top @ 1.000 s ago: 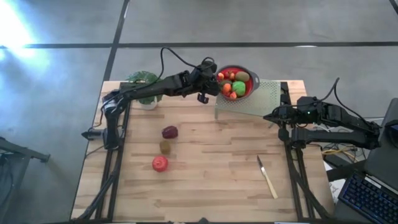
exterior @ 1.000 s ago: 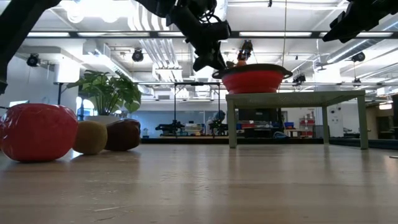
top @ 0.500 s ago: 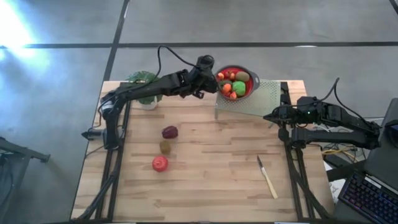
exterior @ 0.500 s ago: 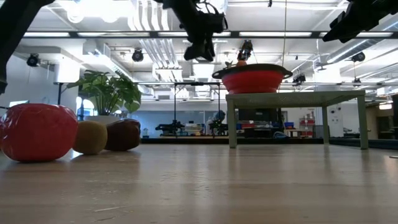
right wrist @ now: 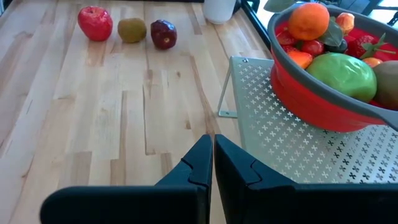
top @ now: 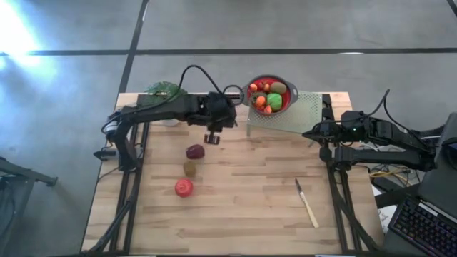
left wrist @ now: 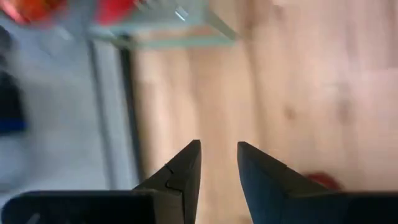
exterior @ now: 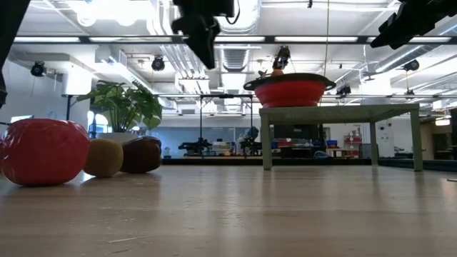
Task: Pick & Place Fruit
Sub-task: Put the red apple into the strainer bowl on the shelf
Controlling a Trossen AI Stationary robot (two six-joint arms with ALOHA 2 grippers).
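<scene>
Three fruits lie in a row on the wooden table: a dark red one (top: 195, 151), a brown one (top: 189, 168) and a red apple (top: 183, 188). Several more fruits fill a red bowl (top: 270, 94) that stands on a perforated metal stand (top: 289, 118) at the far side. My left gripper (top: 212, 137) hangs above the table between the bowl and the dark red fruit, pointing steeply down, open with nothing between its fingers (left wrist: 219, 146). My right gripper (right wrist: 213, 138) waits shut at the table's right edge, beside the stand.
A potted plant (top: 163, 91) stands at the far left corner, partly under the left arm. A pale-handled knife (top: 307, 203) lies near the right front. Bare wood stretches between the fruit row and the knife.
My left gripper has left the bowl's rim and swung toward the table's left and near edge, ending above the table close to the dark red fruit. It has tipped further downward and rolled on the way. The fruits and the bowl have stayed put.
</scene>
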